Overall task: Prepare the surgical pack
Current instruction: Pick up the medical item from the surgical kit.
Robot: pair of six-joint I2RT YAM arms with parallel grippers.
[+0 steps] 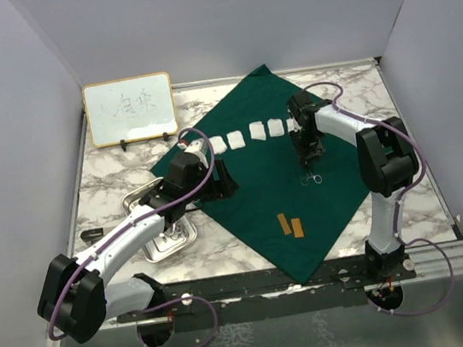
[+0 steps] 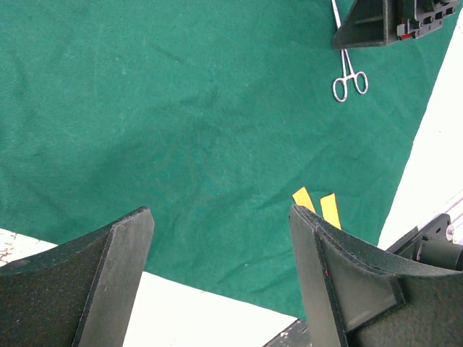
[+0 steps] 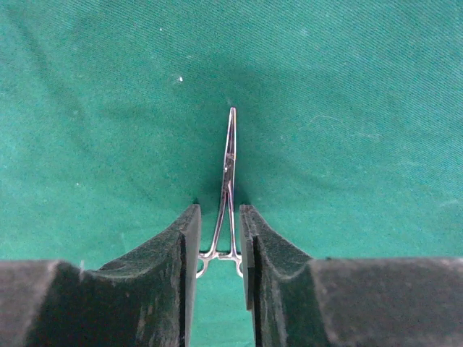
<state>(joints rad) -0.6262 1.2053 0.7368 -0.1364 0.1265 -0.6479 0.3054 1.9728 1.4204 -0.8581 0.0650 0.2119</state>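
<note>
Right wrist view: right gripper [image 3: 219, 217], jaws narrow, straddles steel forceps [image 3: 229, 166] on soft green drape [image 3: 108, 108]; grip unclear. Likely light, stiff, slippery; shanks suit gripping.

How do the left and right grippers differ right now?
The left gripper stands wide open with nothing between its fingers; the right gripper is narrowed to a slit straddling the forceps. Left hovers over the edge of the green cloth; right is down at the cloth, well inside it. Only the right points nearly straight down; the left is tilted.
</note>
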